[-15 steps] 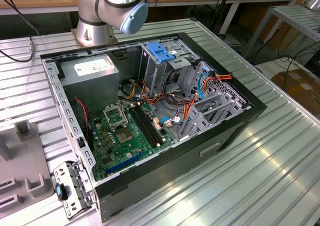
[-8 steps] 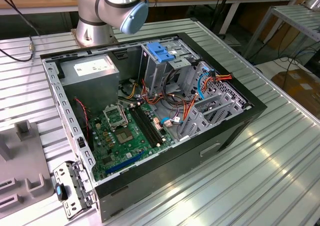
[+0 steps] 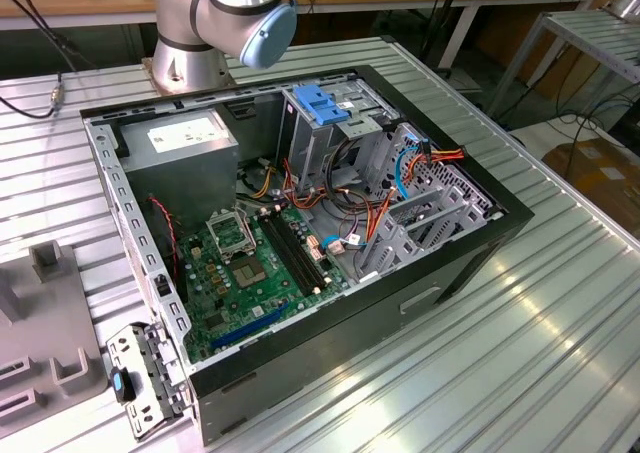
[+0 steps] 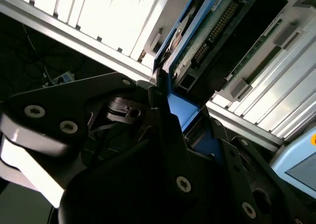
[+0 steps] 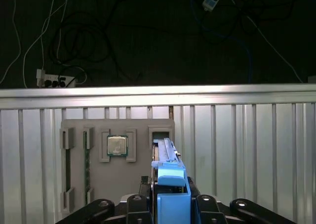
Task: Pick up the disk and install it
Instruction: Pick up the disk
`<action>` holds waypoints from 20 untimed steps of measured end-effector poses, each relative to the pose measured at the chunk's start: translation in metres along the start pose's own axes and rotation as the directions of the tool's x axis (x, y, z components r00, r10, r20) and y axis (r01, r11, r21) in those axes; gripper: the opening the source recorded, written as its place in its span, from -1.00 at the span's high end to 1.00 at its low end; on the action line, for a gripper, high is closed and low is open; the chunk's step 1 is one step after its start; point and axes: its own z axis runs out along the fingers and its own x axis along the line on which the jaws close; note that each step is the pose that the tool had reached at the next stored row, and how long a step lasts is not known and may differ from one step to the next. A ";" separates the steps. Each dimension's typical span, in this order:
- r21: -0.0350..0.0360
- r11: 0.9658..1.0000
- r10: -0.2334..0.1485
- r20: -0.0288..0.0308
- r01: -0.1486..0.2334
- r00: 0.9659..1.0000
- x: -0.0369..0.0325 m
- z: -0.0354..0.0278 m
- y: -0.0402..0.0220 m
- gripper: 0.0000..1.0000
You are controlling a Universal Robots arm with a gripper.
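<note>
One black pincer (image 5: 170, 193) has its fingers closed narrow on the disk (image 5: 167, 157), a flat silver-grey metal drive with blue plastic rails, seen edge-on in the first wrist view with a black link on either side of it. The disk's far end lines up with a rectangular slot in the flat grey plastic holder tray (image 5: 140, 130); whether it sits in that slot or hangs just above it, I cannot tell. Beside that slot, a square silver processor chip (image 5: 117, 146) lies in its own recess. The tray rests on the ribbed aluminium table (image 5: 247, 150). In the second wrist view the pincer (image 4: 190, 130) presses against the blue rail, and the disk (image 4: 207, 31) shows its green circuit-board face. In the exterior view, the silver and light-blue robot arm (image 3: 230, 13) rises at the table's far edge, behind an open black computer case (image 3: 300, 363) lying on its side. Inside the case are a green motherboard (image 3: 240, 273), a grey metal box with a white sticker (image 3: 185, 148) and a metal cage with a light-blue latch (image 3: 322, 108). The grey tray (image 3: 50, 343) sits to the exterior view's left of the case.
</note>
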 end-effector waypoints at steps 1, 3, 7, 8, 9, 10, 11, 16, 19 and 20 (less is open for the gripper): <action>0.000 1.000 0.000 0.000 0.000 1.000 0.0000 -0.0006 0.0000 0.26; 0.000 1.000 0.000 0.000 0.000 1.000 0.0000 -0.0018 0.0000 0.26; 0.000 1.000 0.000 0.000 0.000 1.000 0.0000 -0.0044 0.0000 0.26; 0.000 1.000 0.000 0.000 0.000 1.000 -0.0001 -0.0050 0.0000 0.26; 0.000 1.000 0.000 0.000 0.000 1.000 -0.0001 -0.0060 0.0000 0.26; 0.000 1.000 0.000 0.000 0.000 1.000 -0.0001 -0.0067 0.0000 0.26; 0.000 1.000 0.000 0.000 0.000 1.000 0.0000 -0.0075 0.0000 0.26; 0.000 1.000 0.000 0.000 0.000 1.000 -0.0001 -0.0111 0.0000 0.26; 0.000 1.000 0.000 0.000 0.000 1.000 -0.0001 -0.0131 0.0000 0.26; 0.000 1.000 0.000 0.000 0.000 1.000 -0.0001 -0.0136 0.0000 0.26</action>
